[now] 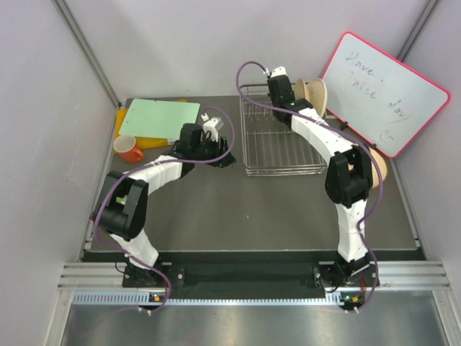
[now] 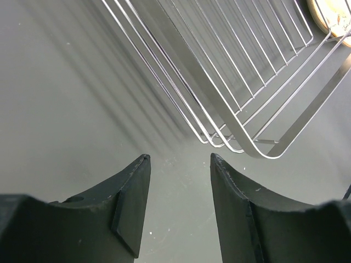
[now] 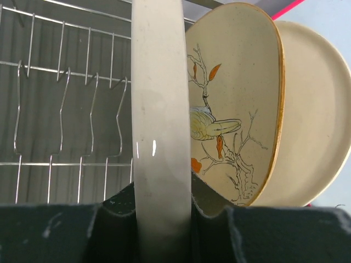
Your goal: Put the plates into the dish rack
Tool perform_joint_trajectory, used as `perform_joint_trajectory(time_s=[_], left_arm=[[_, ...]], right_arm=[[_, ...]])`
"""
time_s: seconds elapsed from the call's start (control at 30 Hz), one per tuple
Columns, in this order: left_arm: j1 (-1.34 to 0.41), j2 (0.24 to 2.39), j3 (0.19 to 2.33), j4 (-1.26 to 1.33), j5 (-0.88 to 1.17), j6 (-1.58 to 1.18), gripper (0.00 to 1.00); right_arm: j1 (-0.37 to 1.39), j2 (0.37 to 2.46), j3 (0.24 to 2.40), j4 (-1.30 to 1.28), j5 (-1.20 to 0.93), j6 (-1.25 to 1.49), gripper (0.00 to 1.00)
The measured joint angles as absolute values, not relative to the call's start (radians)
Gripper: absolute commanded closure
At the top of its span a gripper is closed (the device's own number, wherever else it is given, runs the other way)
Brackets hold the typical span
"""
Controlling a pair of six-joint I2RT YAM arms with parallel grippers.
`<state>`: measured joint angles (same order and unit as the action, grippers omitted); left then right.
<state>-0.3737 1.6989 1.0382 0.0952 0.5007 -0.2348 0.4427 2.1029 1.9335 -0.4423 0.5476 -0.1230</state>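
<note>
The chrome wire dish rack [image 1: 281, 140] stands at the table's middle back. My right gripper [image 1: 279, 86] is over its far end, shut on the rim of a cream plate seen edge-on [image 3: 159, 109] and held upright. Just to its right in the right wrist view stand a plate with a bird-and-branch drawing [image 3: 236, 104] and a plain cream-backed plate [image 3: 315, 120]; these show as peach discs in the top view [image 1: 315, 94]. Another peach plate [image 1: 380, 169] lies partly hidden under my right arm. My left gripper [image 1: 223, 155] [image 2: 178, 159] is open and empty, just left of the rack's corner [image 2: 241, 126].
A pink-framed whiteboard [image 1: 385, 90] leans at the back right. An orange mug [image 1: 130, 148] and a green board [image 1: 162, 119] on yellow and orange boards sit at the back left. Rack slot wires [image 3: 66, 109] are left of the held plate.
</note>
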Motion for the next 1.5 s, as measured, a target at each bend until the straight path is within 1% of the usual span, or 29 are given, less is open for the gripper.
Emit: perform_joint_trajectory(time_s=[0.17, 0.2, 0.23, 0.27, 0.33, 0.37, 0.47, 0.7, 0.83, 0.9, 0.93, 0.97, 1.0, 1.03, 1.07, 1.17, 1.23, 1.27, 1.37, 1.5], left_arm=[[-0.372, 1.699, 1.038, 0.095, 0.504, -0.234, 0.47], [-0.371, 1.699, 1.038, 0.094, 0.504, -0.234, 0.47], [-0.371, 1.699, 1.038, 0.094, 0.505, -0.234, 0.47], [-0.37, 1.699, 1.038, 0.093, 0.505, -0.233, 0.47], [-0.368, 1.699, 1.038, 0.089, 0.504, -0.233, 0.47], [-0.367, 1.699, 1.038, 0.088, 0.504, -0.232, 0.47], [-0.364, 1.699, 1.038, 0.086, 0.504, -0.23, 0.47], [-0.361, 1.699, 1.038, 0.082, 0.503, -0.228, 0.47], [-0.361, 1.699, 1.042, 0.069, 0.488, -0.212, 0.46], [-0.359, 1.691, 1.048, 0.04, 0.479, -0.195, 0.43], [-0.357, 1.683, 1.055, 0.017, 0.477, -0.181, 0.32], [-0.355, 1.673, 1.069, -0.018, 0.477, -0.157, 0.31], [-0.354, 1.664, 1.086, -0.051, 0.478, -0.134, 0.15], [-0.352, 1.65, 1.108, -0.087, 0.482, -0.109, 0.06], [-0.351, 1.63, 1.123, -0.108, 0.487, -0.078, 0.01], [-0.348, 1.52, 1.134, -0.142, 0.525, -0.017, 0.01], [-0.35, 1.422, 1.134, -0.129, 0.565, 0.005, 0.01], [-0.359, 1.392, 1.134, -0.122, 0.574, 0.008, 0.01], [-0.393, 1.325, 1.133, -0.096, 0.587, -0.001, 0.01], [-0.42, 1.329, 1.128, -0.086, 0.587, -0.047, 0.01]], right_arm=[[0.433, 2.128, 1.956, -0.445, 0.541, -0.09, 1.0], [0.431, 2.131, 1.957, -0.446, 0.541, -0.084, 0.98], [0.43, 2.132, 1.957, -0.446, 0.541, -0.078, 0.94], [0.429, 2.133, 1.957, -0.447, 0.54, -0.073, 0.84], [0.427, 2.133, 1.957, -0.449, 0.54, -0.064, 0.76], [0.427, 2.133, 1.956, -0.449, 0.538, -0.06, 0.66], [0.425, 2.131, 1.942, -0.435, 0.544, -0.059, 0.57], [0.404, 2.092, 1.905, -0.408, 0.543, -0.092, 0.48], [0.406, 2.016, 1.898, -0.407, 0.511, -0.13, 0.45], [0.412, 1.945, 1.872, -0.406, 0.495, -0.149, 0.41], [0.416, 1.892, 1.843, -0.399, 0.487, -0.163, 0.39], [0.417, 1.816, 1.799, -0.396, 0.477, -0.187, 0.33], [0.417, 1.755, 1.765, -0.389, 0.476, -0.207, 0.31], [0.414, 1.678, 1.709, -0.365, 0.461, -0.229, 0.3], [0.405, 1.599, 1.655, -0.359, 0.448, -0.254, 0.28], [0.308, 1.375, 1.485, -0.329, 0.38, -0.33, 0.27], [0.163, 1.234, 1.351, -0.333, 0.307, -0.403, 0.29], [0.097, 1.194, 1.298, -0.34, 0.276, -0.44, 0.31], [-0.023, 1.118, 1.136, -0.39, 0.177, -0.574, 0.32], [-0.049, 1.036, 0.85, -0.424, 0.062, -0.747, 0.33]])
